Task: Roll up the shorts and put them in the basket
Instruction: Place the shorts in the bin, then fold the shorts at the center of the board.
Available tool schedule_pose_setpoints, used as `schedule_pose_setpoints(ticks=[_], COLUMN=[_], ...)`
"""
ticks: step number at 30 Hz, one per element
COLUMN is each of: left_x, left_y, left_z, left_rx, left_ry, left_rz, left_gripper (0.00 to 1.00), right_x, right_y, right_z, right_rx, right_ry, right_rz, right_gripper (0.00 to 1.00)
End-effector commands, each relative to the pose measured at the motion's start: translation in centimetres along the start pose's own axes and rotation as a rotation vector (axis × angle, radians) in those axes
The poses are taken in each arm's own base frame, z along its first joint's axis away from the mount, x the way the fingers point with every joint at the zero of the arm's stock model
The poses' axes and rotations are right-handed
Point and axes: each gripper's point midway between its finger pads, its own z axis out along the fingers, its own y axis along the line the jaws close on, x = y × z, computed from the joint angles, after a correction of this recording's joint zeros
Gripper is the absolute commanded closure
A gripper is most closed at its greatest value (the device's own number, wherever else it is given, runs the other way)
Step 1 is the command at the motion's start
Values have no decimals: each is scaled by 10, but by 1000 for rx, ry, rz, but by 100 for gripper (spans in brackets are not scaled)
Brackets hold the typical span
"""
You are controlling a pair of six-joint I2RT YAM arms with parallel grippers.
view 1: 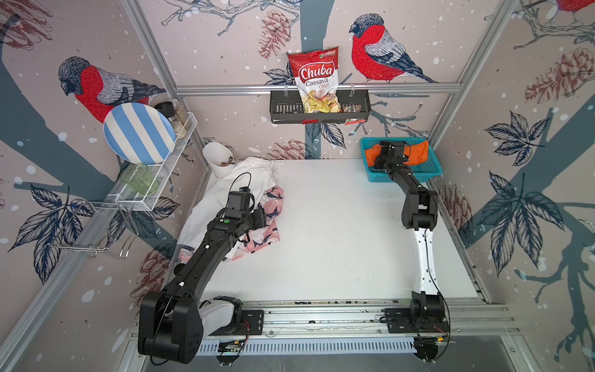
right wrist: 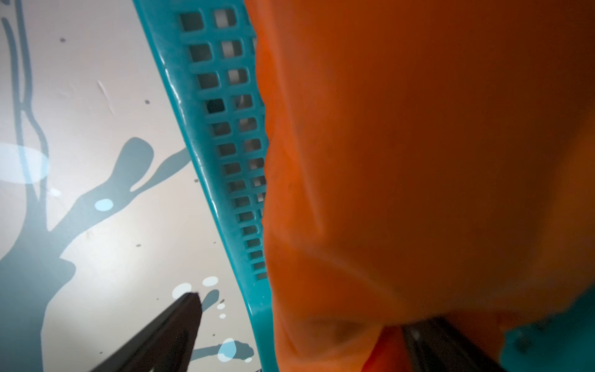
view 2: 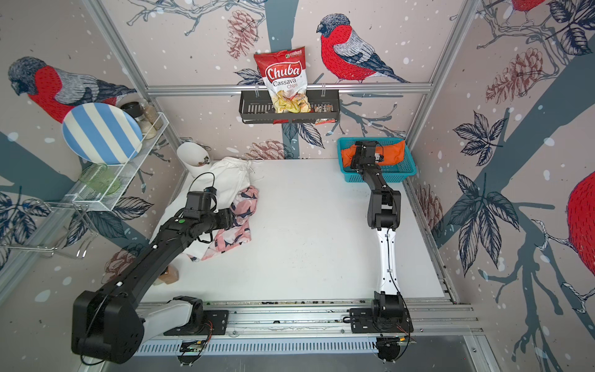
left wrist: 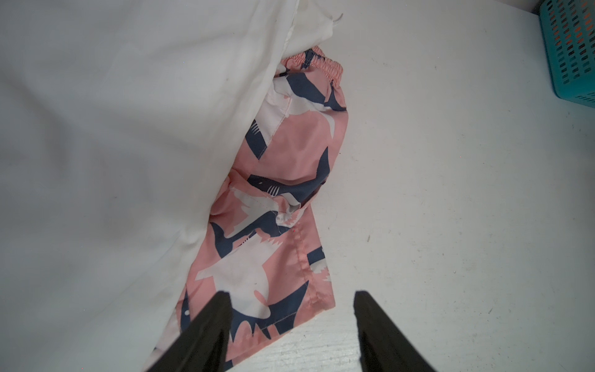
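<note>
The right pincer (right wrist: 306, 312) hangs released over the orange shorts (view 1: 418, 149) rolled in the basket (view 1: 429, 172), while the left pincer (left wrist: 289, 299), unclenched above the pink shorts (left wrist: 289, 145) on the desk (view 1: 338, 225), should pinch only their hem, clear of the white shorts (left wrist: 96, 128).

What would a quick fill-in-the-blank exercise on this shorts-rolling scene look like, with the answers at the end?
1. The rolled shorts in the teal basket are ___ in colour.
2. The white shorts partly cover the patterned shorts, whose ground colour is ___.
3. The left gripper hovers over the patterned shorts with its jaws ___.
4. The bag in the black wall rack reads Chuba Cassava ___.

Missing words: orange; pink; open; chips.
</note>
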Motion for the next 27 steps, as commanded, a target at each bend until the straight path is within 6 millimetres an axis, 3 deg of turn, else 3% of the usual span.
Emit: schedule_pose_setpoints(ticks=[1, 6, 14, 17, 21, 27], left_x=[-1, 0, 1, 0, 0, -6], left_y=[2, 1, 0, 1, 7, 14], left_z=[0, 0, 2, 1, 2, 7], left_rx=[-11, -5, 3, -6, -38, -85], left_ry=[-1, 1, 10, 5, 4, -5], left_rz=[-1, -1, -1, -3, -15, -66], left_gripper=[36, 36, 36, 35, 35, 35], right_x=[-3, -1, -10, -4, 14, 56], right_y=[23, 49, 97, 111, 124, 114], right_z=[-1, -17, -77, -93, -116, -158], right_rx=[-86, -86, -114, -123, -129, -82], right_ry=[19, 112, 195, 229, 270, 266], right_rz=[-6, -72, -133, -186, -326, -657], right_gripper=[0, 0, 0, 0, 0, 0])
